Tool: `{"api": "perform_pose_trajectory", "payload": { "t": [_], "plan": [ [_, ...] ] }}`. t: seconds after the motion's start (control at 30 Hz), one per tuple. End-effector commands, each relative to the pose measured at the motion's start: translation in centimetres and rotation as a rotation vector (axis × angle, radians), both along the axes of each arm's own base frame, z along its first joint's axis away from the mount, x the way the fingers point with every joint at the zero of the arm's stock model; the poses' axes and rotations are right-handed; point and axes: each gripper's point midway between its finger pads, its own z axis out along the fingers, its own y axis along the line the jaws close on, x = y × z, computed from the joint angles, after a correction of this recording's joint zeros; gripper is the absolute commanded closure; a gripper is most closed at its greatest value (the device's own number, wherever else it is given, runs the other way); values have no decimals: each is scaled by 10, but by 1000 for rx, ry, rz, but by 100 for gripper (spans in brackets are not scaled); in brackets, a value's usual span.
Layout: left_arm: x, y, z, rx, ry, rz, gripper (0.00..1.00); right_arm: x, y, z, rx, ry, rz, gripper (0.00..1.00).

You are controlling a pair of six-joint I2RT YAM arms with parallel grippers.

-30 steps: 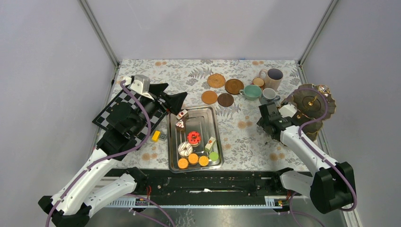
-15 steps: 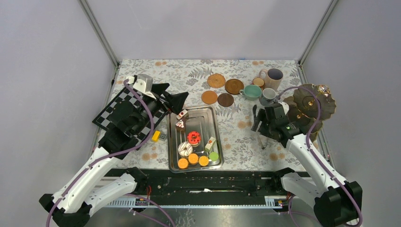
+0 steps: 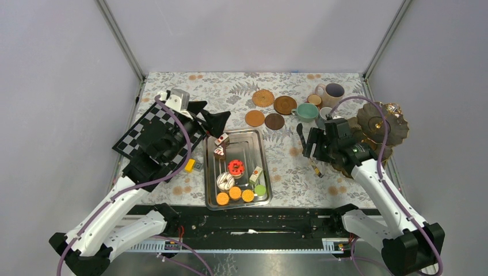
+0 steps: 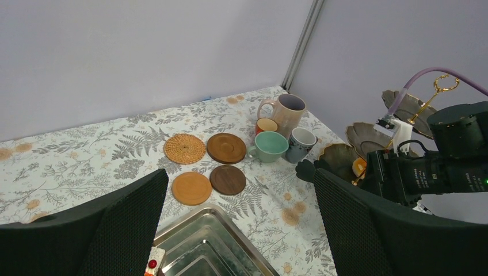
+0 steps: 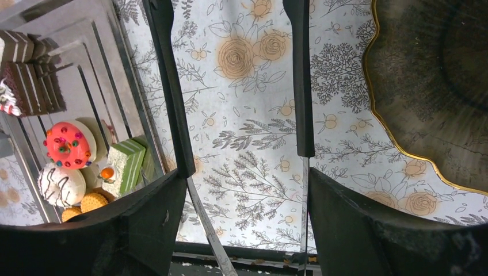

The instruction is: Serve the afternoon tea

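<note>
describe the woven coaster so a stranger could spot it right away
Find the steel tray mid-table, then look beyond its far edge, left of the teal mug. The woven coaster is the farthest back of the four round mats there. Only it has a ringed, braided surface; the three smooth coasters beside it are plain.
</note>
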Motion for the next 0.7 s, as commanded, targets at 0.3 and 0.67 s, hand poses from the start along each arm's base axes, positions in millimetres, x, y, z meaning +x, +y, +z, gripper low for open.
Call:
{"api": "perform_pose_trajectory", "payload": {
  "t": [0.3, 0.67],
  "plan": [
    [4, 1, 5, -2, -28, 17, 1, 4, 51, 24, 180, -44, 275, 20],
    [5, 3, 4, 3, -28, 30, 1, -45, 141, 16, 135, 131, 599, 19]
  ]
}}
